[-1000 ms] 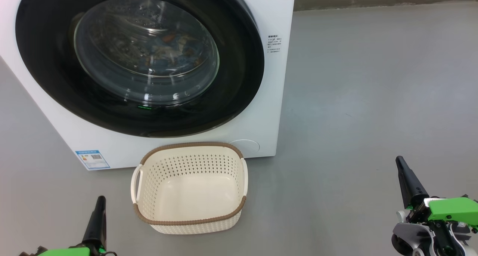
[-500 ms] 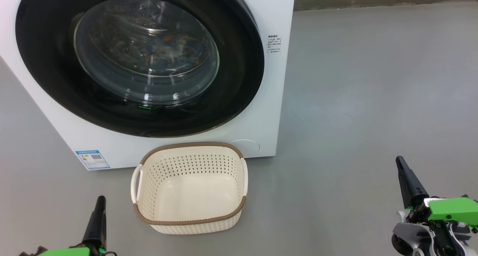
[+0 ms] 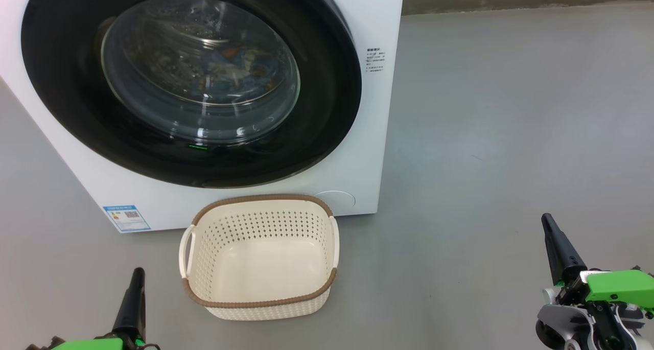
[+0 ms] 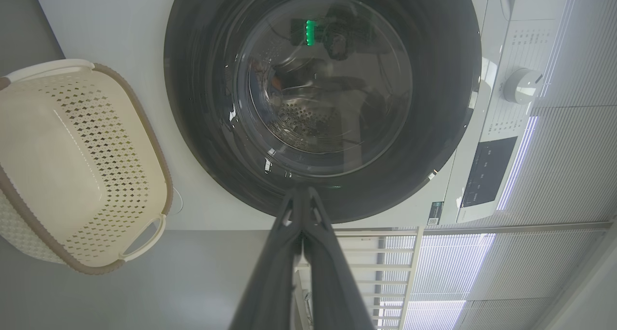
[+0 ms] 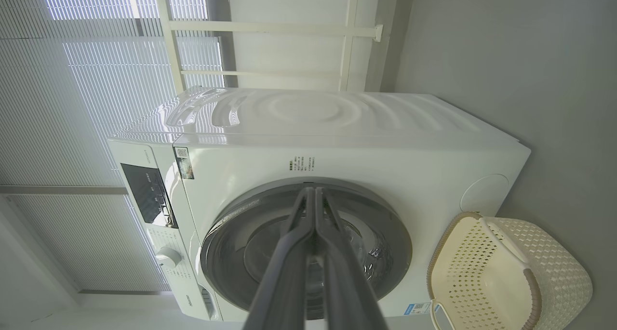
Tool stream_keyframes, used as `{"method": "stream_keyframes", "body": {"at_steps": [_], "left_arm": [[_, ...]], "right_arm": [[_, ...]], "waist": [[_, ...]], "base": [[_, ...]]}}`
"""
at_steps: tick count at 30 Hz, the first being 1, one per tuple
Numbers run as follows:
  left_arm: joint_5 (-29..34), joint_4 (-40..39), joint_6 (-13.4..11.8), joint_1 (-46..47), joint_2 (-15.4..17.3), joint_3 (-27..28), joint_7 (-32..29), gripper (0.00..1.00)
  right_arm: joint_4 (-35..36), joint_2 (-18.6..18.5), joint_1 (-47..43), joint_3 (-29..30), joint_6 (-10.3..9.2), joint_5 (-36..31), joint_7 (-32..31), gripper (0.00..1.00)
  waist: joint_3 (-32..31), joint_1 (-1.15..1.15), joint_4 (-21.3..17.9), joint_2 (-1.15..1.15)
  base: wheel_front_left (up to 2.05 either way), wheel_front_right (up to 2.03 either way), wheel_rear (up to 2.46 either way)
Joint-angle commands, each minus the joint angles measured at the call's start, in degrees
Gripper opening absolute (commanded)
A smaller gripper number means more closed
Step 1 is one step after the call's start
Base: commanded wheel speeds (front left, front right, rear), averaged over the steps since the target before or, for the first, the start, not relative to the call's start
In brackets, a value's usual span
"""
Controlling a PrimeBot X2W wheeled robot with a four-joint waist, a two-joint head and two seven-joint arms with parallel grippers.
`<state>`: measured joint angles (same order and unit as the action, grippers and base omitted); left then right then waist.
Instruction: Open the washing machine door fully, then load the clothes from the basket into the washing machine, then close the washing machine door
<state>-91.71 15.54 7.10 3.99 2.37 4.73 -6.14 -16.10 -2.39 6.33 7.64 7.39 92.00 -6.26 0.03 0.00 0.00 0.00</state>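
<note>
Washing machine door (image 3: 332, 99), round glossy black, shut over blue printed clothes (image 3: 240, 64); cream perforated plastic basket (image 3: 260, 198) empty; left gripper (image 3: 137, 272), right gripper (image 3: 546, 217) pinched together.

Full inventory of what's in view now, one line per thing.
boxy front-loading washing machine: 1, white, on grey floor.
round glossy washing machine door with glass porthole: 1, black, shut on its front.
printed fabric clothes: count unclear, blue and orange-brown, behind the porthole.
perforated plastic basket: 1, cream, brown rim, on floor before the machine, empty.
energy label sticker: 1, blue, machine's lower front.
control knob: 1, white, control panel.
left hand: 1, dark, shut, lower left.
right hand: 1, dark, shut, lower right.
</note>
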Motion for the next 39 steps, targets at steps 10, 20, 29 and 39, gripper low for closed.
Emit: {"method": "stream_keyframes", "body": {"at_steps": [10, 20, 29, 39], "left_arm": [[-0.37, -1.14, 0.38, 2.62, 0.51, 1.90, -0.42, 0.00], [-0.37, -1.15, 0.38, 2.62, 0.51, 1.89, -0.41, 0.00], [-0.38, -1.15, 0.38, 2.61, 0.51, 1.89, -0.41, 0.00], [-0.38, -1.15, 0.38, 2.61, 0.51, 1.89, -0.41, 0.00]], "right_arm": [[1.74, -0.50, 0.26, -1.03, 0.10, 0.10, -0.29, 0.00], [1.74, -0.50, 0.26, -1.03, 0.10, 0.09, -0.29, 0.00], [1.74, -0.50, 0.26, -1.03, 0.10, 0.09, -0.29, 0.00], [1.74, -0.50, 0.26, -1.02, 0.10, 0.09, -0.29, 0.00]], "waist": [[0.00, 0.00, 0.00, 0.00], [0.00, 0.00, 0.00, 0.00], [0.00, 0.00, 0.00, 0.00], [0.00, 0.00, 0.00, 0.00]], "base": [[0.00, 0.00, 0.00], [0.00, 0.00, 0.00], [0.00, 0.00, 0.00], [0.00, 0.00, 0.00]]}}
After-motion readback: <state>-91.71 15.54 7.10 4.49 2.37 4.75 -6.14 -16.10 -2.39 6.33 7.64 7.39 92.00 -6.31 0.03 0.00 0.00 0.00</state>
